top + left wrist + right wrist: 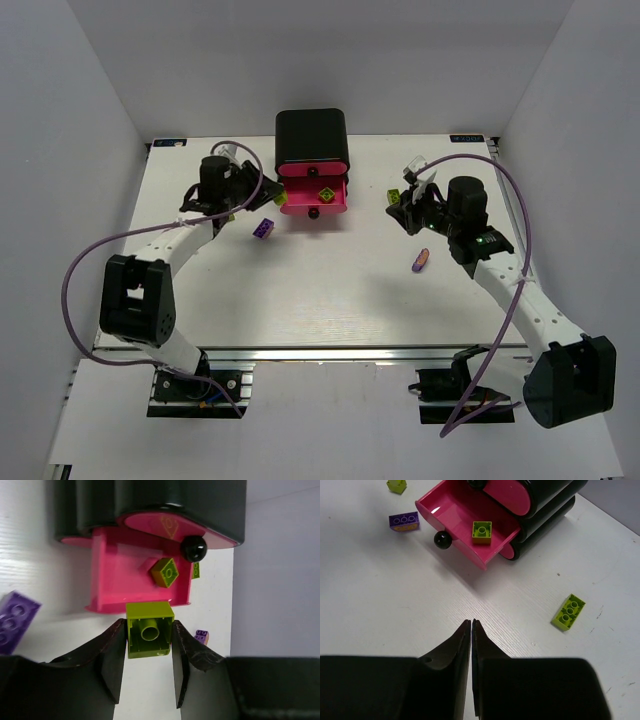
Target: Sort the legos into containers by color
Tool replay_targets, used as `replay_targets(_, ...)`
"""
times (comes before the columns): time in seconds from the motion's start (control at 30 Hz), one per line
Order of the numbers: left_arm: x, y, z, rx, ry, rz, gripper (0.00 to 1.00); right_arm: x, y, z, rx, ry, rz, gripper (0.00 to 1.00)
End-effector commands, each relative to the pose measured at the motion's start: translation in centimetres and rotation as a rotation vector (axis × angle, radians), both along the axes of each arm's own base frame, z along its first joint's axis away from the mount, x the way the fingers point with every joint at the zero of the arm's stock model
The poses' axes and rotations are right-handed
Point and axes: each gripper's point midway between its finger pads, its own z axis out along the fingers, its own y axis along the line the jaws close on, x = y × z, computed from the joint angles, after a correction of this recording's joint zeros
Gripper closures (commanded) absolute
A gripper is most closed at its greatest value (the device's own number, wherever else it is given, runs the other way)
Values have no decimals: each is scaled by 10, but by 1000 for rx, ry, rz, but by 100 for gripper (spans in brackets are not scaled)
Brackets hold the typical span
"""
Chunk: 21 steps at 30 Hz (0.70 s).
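Likely a robotics lab; white booth walls [70, 90]; white table [330, 290]; bolted-down left arm [135, 300], right arm [530, 310].

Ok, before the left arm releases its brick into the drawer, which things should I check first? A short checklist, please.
1. Grip: the left hand holds the lime brick between both fingers: ok.
2. Target: the pink drawer is pulled out and most of its floor is bare: ok.
3. Colour: the second lime brick lies inside that drawer, so the colours match: ok.
4. Position: the held brick is above the drawer: not ok; it hangs just outside the drawer's wall.
5. Other arm: the right hand is shut, empty and away from the drawer: ok.
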Motion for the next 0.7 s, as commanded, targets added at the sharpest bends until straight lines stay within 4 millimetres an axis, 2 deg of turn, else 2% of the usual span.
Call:
replay_targets(0.0,20,-22,52,-65,-134,12,93,10,-2,8,18,-37,-22,91)
replay_targets(0.1,32,-30,47,-59,-126,56,93,12,-5,6,17,-33,-28,90)
replay_targets(0.17,35,-42,41,-68,-106,63,93,11,-4,5,18,-33,-25,90)
replay_targets(0.3,48,-41,31,-47,-84,153,89,10,-5,5,23,-33,-20,88)
replay_targets(0.33,49,-45,23,-48,-59,160,85,10,-7,6,24,-35,-23,87)
replay_targets(0.37,54,-45,16,-48,-39,178,75,10,-6,6,25,-32,-21,86)
replay_targets(0.47,56,-52,5,-37,-2,186,55,11,-9,6,24,-34,-28,81)
replay_targets(0.5,59,-52,3,-31,5,195,41,11,-10,6,25,-34,-27,78)
replay_targets(0.6,58,-59,0,-15,9,196,20,11,-11,5,25,-28,-25,71)
replay_targets(0.67,59,-59,2,-13,5,196,18,12,-12,3,19,-22,-25,66)
